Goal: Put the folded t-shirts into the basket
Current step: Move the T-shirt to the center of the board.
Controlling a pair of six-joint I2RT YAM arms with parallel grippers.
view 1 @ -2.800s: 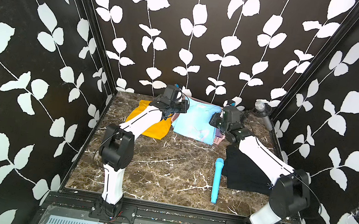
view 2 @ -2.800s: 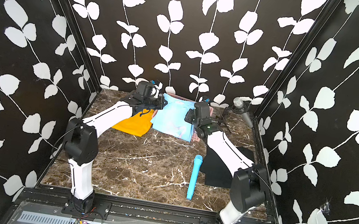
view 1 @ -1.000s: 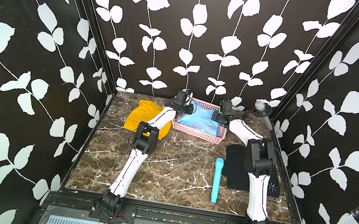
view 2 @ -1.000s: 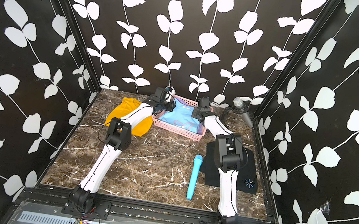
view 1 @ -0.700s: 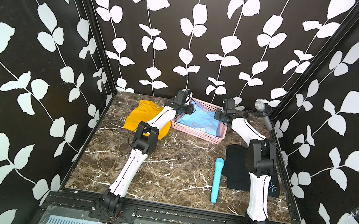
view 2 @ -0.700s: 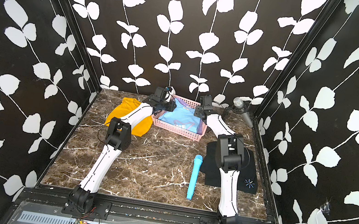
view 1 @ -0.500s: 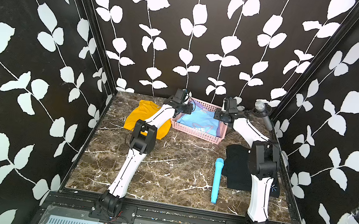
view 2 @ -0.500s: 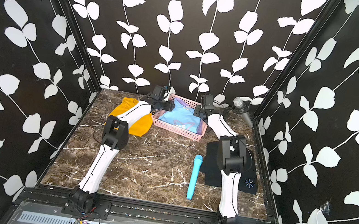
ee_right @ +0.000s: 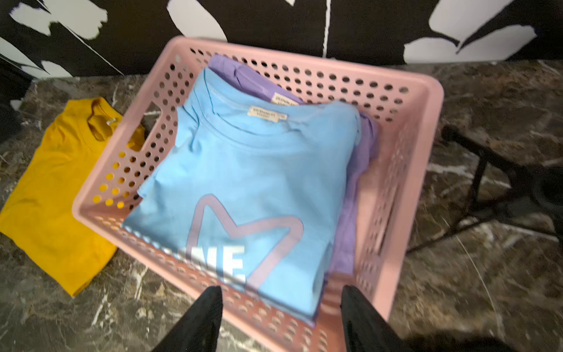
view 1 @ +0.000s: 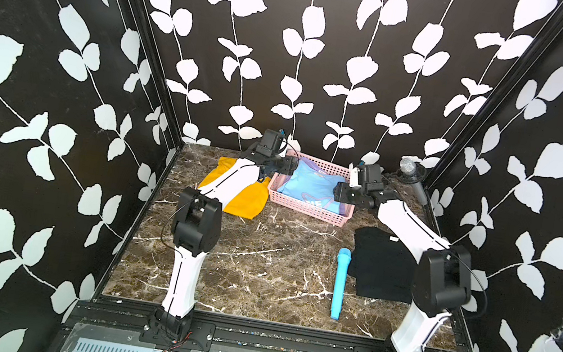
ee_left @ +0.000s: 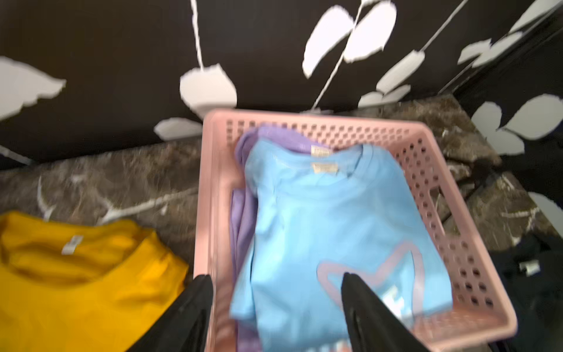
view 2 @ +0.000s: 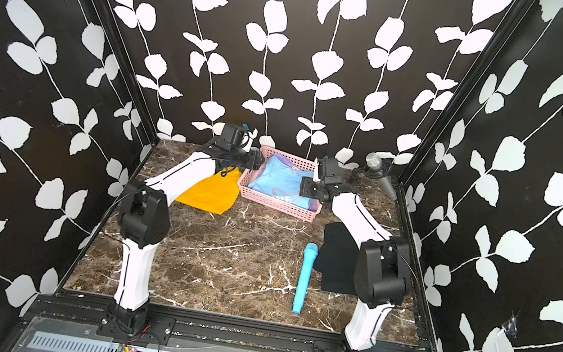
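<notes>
A brown marble-patterned table (view 1: 260, 257) is seen in both top views. A shallow pink perforated plastic basket (view 1: 308, 212) is set near the middle of the far edge. A folded mustard-yellow t-shirt (view 1: 246, 200) is laid flat just beside the basket, toward the left edge. A folded black t-shirt (view 1: 380, 263) is spread along the right edge, nearer the front than the basket. A long light-blue toy microphone (view 1: 339, 280) is laid just beside the black t-shirt, its head toward the far edge. A grey-headed microphone on a black stand (view 1: 408, 165) is placed in the far right corner.
</notes>
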